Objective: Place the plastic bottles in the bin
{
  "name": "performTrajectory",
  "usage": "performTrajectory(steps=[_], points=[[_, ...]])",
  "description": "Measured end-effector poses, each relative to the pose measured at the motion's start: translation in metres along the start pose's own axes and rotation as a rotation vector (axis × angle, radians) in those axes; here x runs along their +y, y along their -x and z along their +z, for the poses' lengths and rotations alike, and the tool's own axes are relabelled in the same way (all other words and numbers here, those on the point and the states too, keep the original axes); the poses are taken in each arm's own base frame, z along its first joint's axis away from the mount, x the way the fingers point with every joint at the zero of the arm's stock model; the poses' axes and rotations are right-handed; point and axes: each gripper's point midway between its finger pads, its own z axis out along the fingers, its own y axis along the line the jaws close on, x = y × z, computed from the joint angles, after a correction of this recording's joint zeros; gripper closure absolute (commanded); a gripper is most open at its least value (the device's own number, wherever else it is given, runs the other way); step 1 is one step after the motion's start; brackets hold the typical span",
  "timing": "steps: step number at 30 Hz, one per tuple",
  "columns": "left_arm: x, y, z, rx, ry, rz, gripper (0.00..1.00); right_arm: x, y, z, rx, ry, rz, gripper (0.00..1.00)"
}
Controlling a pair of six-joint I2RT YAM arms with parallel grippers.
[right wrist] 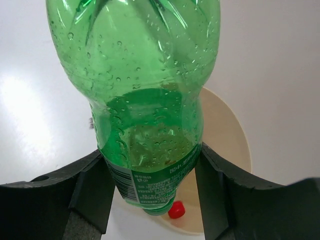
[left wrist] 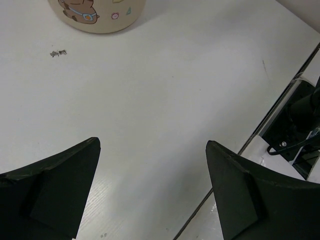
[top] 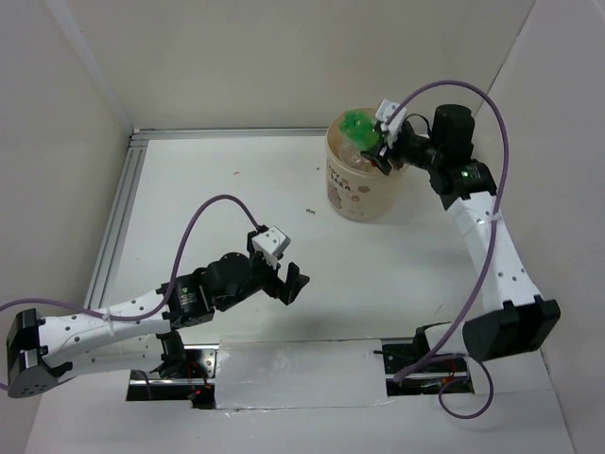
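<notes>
Holding the green bottle (right wrist: 145, 100) up over the bin (top: 364, 199) is the job your right end effector (top: 383, 151) does now. Its two fingers (right wrist: 85, 190) press on both sides of the bottle, near the label, so it is gripping the bottle. The bottle's fat end sticks out away from the wrist, above the open top of the bin. A small red thing (right wrist: 176, 210) shows by the thin end. I cannot tell what it is.

I think this bottle is very light. It looks empty, with only little drops inside. Its thin wall is soft and can dent if you squeeze hard. It is smooth and round too, so it may slip. The narrow part by the label, where the fingers sit, looks like a good place to hold.

Your left end effector (top: 288, 281) is wide open and holds nothing. It hovers over the desk (top: 217, 180), well apart from the bin.
</notes>
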Motion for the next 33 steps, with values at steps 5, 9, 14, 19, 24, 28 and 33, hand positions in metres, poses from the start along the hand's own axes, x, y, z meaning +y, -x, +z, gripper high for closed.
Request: performTrajectory(steps=[5,9,14,19,24,28,33], points=[[0.004,-0.005,0.003,0.016,0.027,-0.010,0.01,-0.022,-0.045,0.041,0.077,-0.046,0.154,0.31],[0.006,-0.005,0.004,0.015,0.041,-0.012,0.01,-0.023,-0.094,0.059,0.169,-0.054,0.306,0.00],[0.010,-0.006,0.004,0.014,0.060,-0.013,0.01,-0.049,-0.109,0.041,0.190,-0.126,0.423,0.00],[0.014,-0.005,0.004,0.020,0.091,-0.018,0.01,-0.069,-0.095,0.008,0.177,-0.207,0.513,0.00],[0.015,0.010,0.006,-0.005,0.119,-0.039,0.01,-0.056,-0.066,-0.025,0.180,-0.269,0.580,0.00],[0.012,0.022,0.005,-0.030,0.121,-0.064,0.01,-0.033,-0.056,-0.063,0.196,-0.367,0.598,0.00],[0.012,0.039,0.004,-0.053,0.129,-0.081,0.01,0.006,-0.062,-0.103,0.215,-0.461,0.596,0.00]])
